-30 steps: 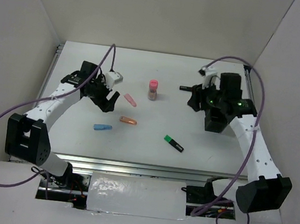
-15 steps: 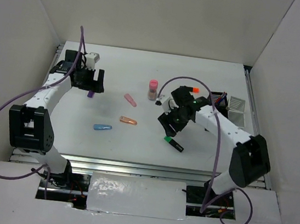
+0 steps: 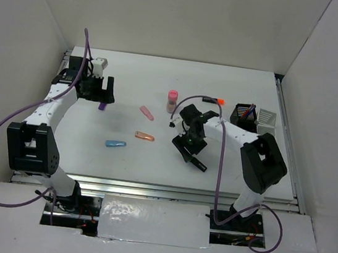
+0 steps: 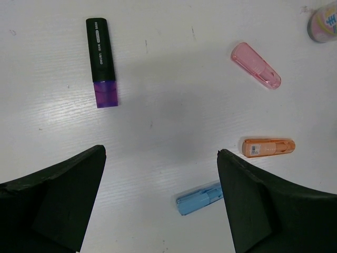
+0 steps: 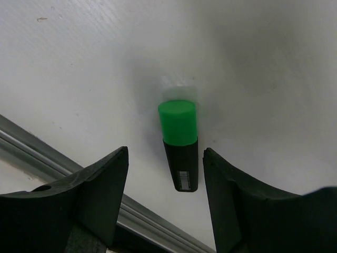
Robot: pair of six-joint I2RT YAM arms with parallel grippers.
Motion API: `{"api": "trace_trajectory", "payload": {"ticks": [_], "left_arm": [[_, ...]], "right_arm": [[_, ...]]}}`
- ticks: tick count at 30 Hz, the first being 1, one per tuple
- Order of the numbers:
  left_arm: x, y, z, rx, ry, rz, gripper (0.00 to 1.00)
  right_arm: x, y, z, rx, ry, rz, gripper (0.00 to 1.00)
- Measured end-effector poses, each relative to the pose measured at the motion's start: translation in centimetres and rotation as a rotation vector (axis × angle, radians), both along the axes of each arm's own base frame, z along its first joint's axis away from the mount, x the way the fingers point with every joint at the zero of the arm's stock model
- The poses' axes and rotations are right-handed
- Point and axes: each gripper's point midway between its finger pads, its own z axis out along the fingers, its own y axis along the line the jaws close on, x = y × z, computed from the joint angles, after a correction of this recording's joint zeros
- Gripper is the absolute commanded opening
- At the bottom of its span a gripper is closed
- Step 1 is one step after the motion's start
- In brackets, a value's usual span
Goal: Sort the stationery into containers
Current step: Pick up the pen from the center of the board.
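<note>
– Mesh cup (image 3: 242,117) far right w/ pens (image 3: 249,110) in. Tray (image 3: 268,118) beside it: contents unclear. Rest?
– Loose on white bench (image 3: 150,174): green highlighter (image 5: 179,142) between right claw (image 5: 165,151) tips, spread, untouched; purple highlighter (image 4: 101,63) by left claw (image 4: 160,158), wide apart, empty; small pink, orange and blue highlighters (image 4: 199,197), pink-capped cylinder (image 3: 172,101) mid-bench. Plain white walls (image 3: 171,14).

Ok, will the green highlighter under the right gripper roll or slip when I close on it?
The green highlighter looks like rigid plastic and probably won't bend. Lying flat inside the open right gripper, it may roll if nudged. Its smooth body could slip, so grip mid-body.
</note>
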Motion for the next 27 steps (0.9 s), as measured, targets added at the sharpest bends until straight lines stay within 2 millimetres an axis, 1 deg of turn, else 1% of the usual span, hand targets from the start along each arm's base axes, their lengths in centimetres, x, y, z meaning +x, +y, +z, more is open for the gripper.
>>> {"api": "trace_trajectory", "payload": {"ticks": [4, 11, 14, 18, 19, 20, 24, 25, 26, 27], "left_arm": [[0.0, 0.1, 0.0, -0.002, 0.0, 0.002, 0.99], [0.0, 0.1, 0.0, -0.005, 0.002, 0.002, 0.99], [0.0, 0.1, -0.1, -0.006, 0.002, 0.003, 0.99], [0.0, 0.1, -0.1, -0.007, 0.003, 0.006, 0.99], [0.0, 0.1, -0.1, -0.01, 0.004, 0.009, 0.99], [-0.1, 0.1, -0.1, -0.014, 0.006, 0.014, 0.99], [-0.1, 0.0, -0.1, -0.019, 0.009, 0.019, 0.99], [-0.1, 0.0, -0.2, -0.019, 0.011, 0.02, 0.99], [-0.2, 0.0, -0.2, -0.019, 0.013, 0.02, 0.99], [-0.2, 0.0, -0.3, -0.019, 0.014, 0.02, 0.99]], "right_arm": [[-0.1, 0.0, -1.1, -0.024, 0.02, 0.002, 0.65], [0.3, -0.8, -2.6, -0.071, 0.036, -0.007, 0.63], [0.8, -0.9, -2.8, -0.089, 0.028, -0.003, 0.61], [2.0, -0.5, -2.9, -0.109, 0.0, -0.001, 0.57], [2.2, -0.4, -2.8, -0.112, -0.007, -0.001, 0.55], [2.4, -0.4, -2.9, -0.115, -0.009, -0.001, 0.51], [2.5, 0.0, -2.9, -0.127, -0.014, 0.007, 0.46], [2.5, 0.1, -2.9, -0.13, -0.014, 0.01, 0.43], [2.5, 0.1, -3.0, -0.13, -0.014, 0.012, 0.35], [2.4, 0.1, -3.0, -0.13, -0.013, 0.014, 0.31]]}}
